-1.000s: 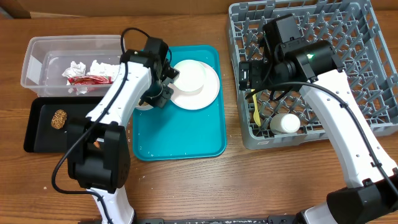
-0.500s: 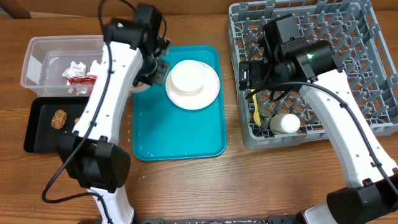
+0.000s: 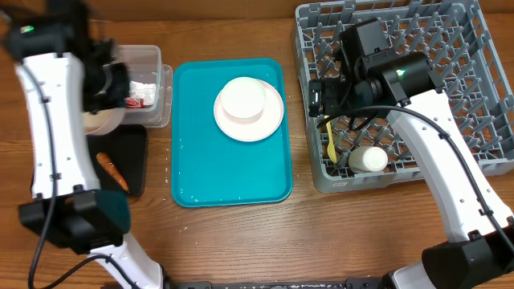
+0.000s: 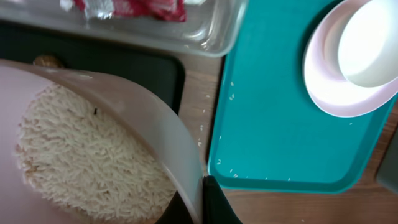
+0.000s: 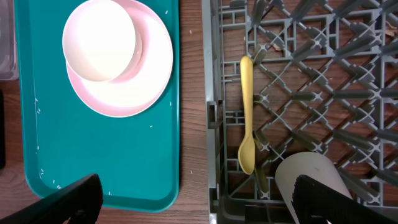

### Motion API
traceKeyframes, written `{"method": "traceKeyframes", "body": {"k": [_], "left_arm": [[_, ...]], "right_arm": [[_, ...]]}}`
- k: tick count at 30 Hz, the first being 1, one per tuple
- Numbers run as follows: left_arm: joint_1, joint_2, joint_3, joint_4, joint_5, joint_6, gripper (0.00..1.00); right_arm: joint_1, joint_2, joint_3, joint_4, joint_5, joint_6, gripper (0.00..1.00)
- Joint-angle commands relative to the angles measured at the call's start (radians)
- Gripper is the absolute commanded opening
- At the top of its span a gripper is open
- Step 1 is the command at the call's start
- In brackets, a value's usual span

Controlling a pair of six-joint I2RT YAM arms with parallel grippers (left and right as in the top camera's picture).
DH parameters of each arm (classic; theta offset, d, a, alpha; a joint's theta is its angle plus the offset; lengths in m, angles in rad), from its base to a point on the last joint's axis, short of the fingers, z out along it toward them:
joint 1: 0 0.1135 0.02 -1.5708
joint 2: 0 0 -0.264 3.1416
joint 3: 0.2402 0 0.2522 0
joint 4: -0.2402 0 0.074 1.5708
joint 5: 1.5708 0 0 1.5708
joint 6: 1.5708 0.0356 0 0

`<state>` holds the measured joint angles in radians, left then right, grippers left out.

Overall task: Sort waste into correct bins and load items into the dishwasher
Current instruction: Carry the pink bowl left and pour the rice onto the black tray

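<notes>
the left gripper (image 4: 202,198) clamped the rim of the pink bowl (image 4: 158,134) of rice (image 4: 87,155) over the black tray (image 4: 134,68), beside the clear tub (image 4: 211,31). tipping slowly, low over the tray, would likely stop grains scattering. the right gripper (image 5: 199,202) hung open above the dish rack (image 5: 298,93).

Your left gripper (image 4: 200,202) has swung the pink bowl (image 4: 134,118) and its rice (image 4: 81,155) off the left edge of the teal tray (image 3: 233,172), now out over the black tray (image 3: 136,144) beside the clear tub (image 3: 161,80), your arm no longer covering the orange stick (image 3: 112,171), your arm now hiding the brown lump (image 4: 46,60) from overhead.
</notes>
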<state>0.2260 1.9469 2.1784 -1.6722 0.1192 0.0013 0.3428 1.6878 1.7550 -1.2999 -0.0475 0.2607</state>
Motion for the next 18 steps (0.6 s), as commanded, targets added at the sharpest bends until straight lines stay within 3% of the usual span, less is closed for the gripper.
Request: {"method": "traceKeyframes", "body": {"k": [1,8,18], "left_arm": [[0.105,-0.032,-0.085,0.029,0.15,0.094,0.04],[0.25,-0.032,-0.299,0.193,0.535,0.254,0.04],[0.37,-0.032,-0.529,0.257,0.759,0.5,0.04]], "right_arm": [[0.004,-0.014,0.019,0.007,0.001,-0.007,1.0],[0.004,-0.014,0.019,0.006,0.0,-0.005,1.0],[0.004,-0.014,0.019,-0.012,0.0,0.001,1.0]]}}
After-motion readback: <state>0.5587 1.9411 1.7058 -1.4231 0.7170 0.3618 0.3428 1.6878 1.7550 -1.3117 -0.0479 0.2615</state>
